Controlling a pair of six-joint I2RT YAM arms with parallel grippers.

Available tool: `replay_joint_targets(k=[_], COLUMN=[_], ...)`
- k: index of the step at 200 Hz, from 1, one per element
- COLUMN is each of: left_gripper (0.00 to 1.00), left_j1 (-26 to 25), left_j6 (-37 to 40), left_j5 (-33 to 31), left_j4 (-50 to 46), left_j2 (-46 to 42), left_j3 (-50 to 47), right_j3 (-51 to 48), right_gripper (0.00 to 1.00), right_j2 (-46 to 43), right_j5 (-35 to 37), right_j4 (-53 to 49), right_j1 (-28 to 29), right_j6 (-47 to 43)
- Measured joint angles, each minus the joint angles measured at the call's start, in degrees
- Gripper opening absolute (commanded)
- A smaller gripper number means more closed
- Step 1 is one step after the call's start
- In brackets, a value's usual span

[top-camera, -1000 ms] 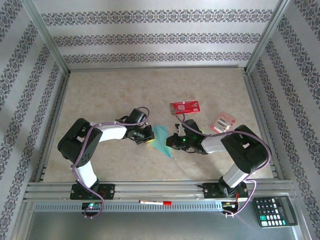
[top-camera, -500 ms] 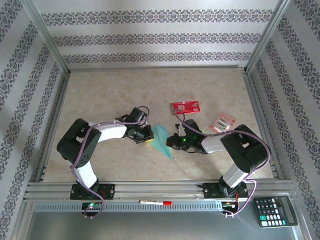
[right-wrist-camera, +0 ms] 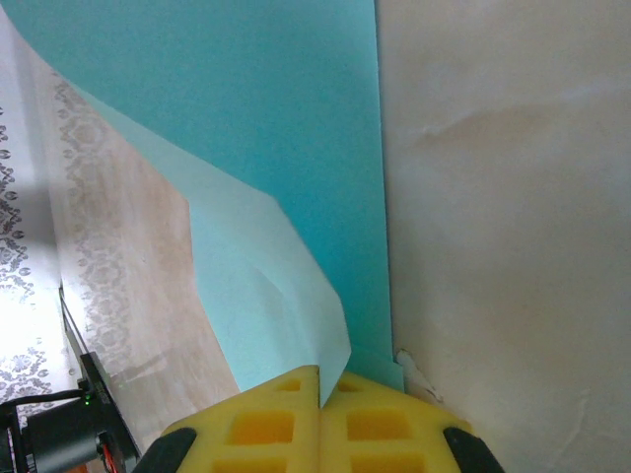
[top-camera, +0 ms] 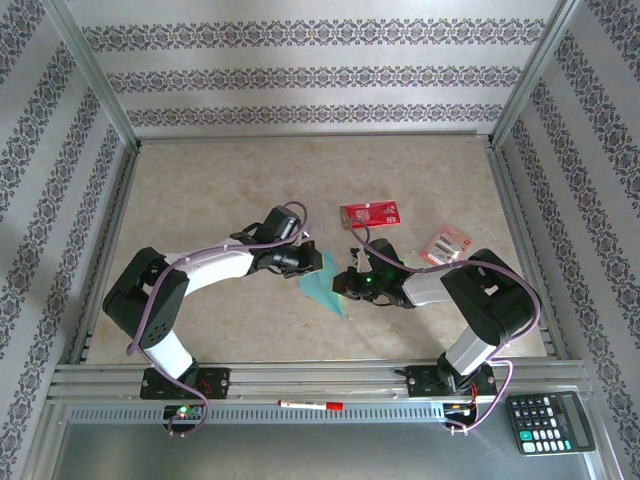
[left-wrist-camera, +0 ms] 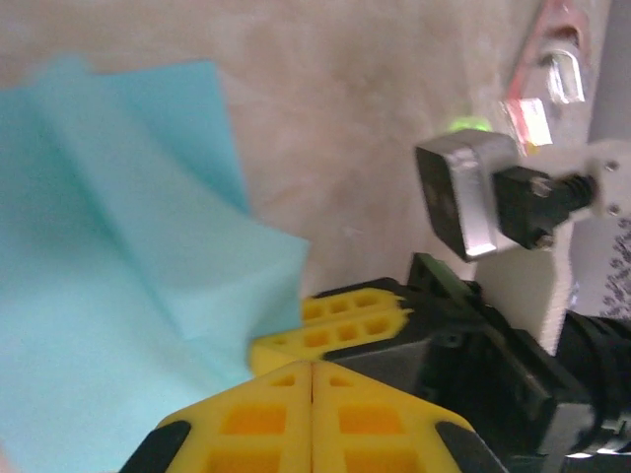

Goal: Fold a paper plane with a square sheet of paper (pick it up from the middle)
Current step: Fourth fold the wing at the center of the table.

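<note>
Danger here: the half-folded blue paper, sitting at the centre of the overhead view, could tear or slip crooked if it gets tugged from both sides. The right gripper is pinched tight on one corner. The left gripper is closed too, raised above the paper, though I can't tell if it's actually gripping.

Top camera high at 6 o'clock, facing table. Wrist cameras close, both sharing folded blue paper.
</note>
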Motion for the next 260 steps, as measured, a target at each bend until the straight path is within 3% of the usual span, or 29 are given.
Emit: replay_joint_targets(k=[87,260], left_gripper=[0.04,0.04], left_j1=[-0.85,0.35], left_j6=[-0.79,0.66], left_j5=[2.67,1.09], left_j4=[2.62,2.51], left_j2=[8.70,11.67], left_j3=[3.28,3.28], right_j3=[0.04,0.20], right_gripper=[0.00,0.05], right_j2=[0.15,0.35], right_j5=[-0.15,-0.50], right_j4=[0.07,0.00], right_j1=[0.00,0.00], right_j6=[-0.02,-0.02])
